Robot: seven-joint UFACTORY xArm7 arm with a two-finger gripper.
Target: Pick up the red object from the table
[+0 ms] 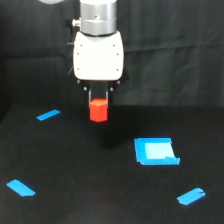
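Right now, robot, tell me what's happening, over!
Gripper shut on red block. Block lifted off black table. Blue square off to the exterior view's right, not in the way.

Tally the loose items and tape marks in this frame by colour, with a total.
Red: 1, the red object, held up off the table between the tool fingers.
Blue tape strips: 3, at and.
Blue square piece: 1.
Total: 5.
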